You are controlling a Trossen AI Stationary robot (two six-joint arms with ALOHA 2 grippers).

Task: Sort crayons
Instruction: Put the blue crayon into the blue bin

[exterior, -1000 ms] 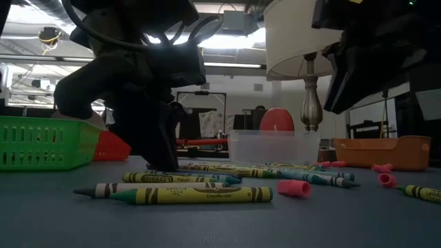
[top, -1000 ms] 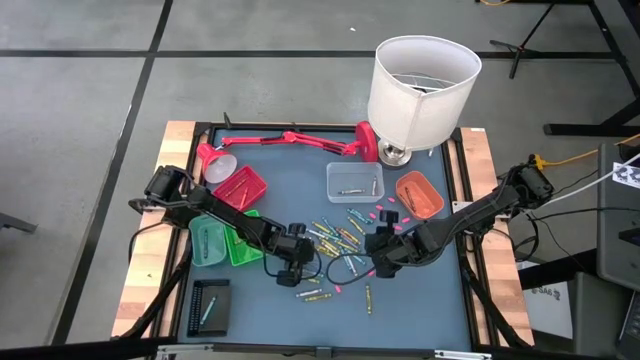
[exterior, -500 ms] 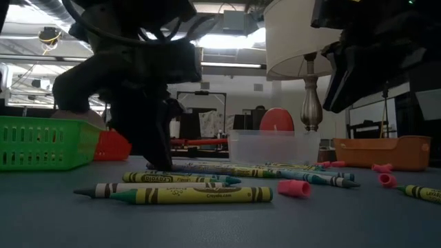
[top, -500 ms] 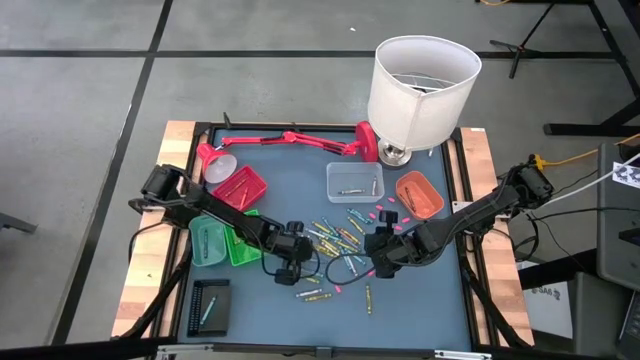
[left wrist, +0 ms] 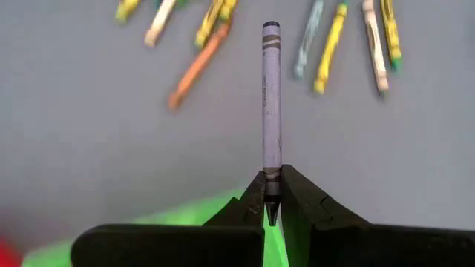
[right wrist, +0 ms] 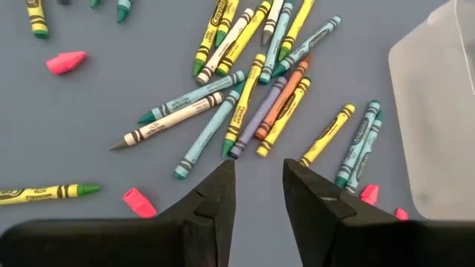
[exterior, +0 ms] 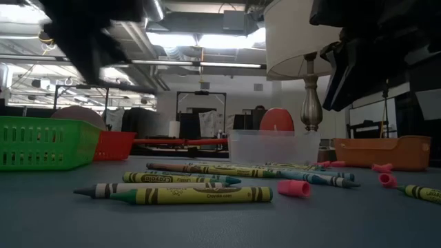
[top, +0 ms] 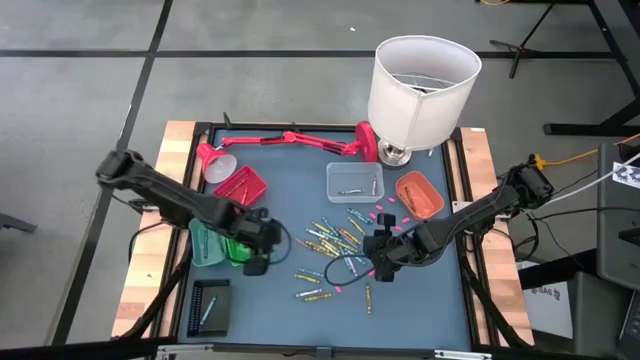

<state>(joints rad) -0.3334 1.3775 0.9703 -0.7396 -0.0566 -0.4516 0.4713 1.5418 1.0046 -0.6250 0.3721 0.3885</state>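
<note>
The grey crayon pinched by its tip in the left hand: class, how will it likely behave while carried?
The grey crayon sticks out straight, so probably stiff and light. Held only at its tip by the left hand, it might pivot or slip.

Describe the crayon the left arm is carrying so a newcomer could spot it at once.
Start at the big white lampshade, then cross the table to the green tray on its left side. The left gripper hovers over that tray, its fingers shut on one crayon. It is the pale grey-lilac one, sticking straight out of the gripper; every other crayon lies on the mat or in a bin or tray.
</note>
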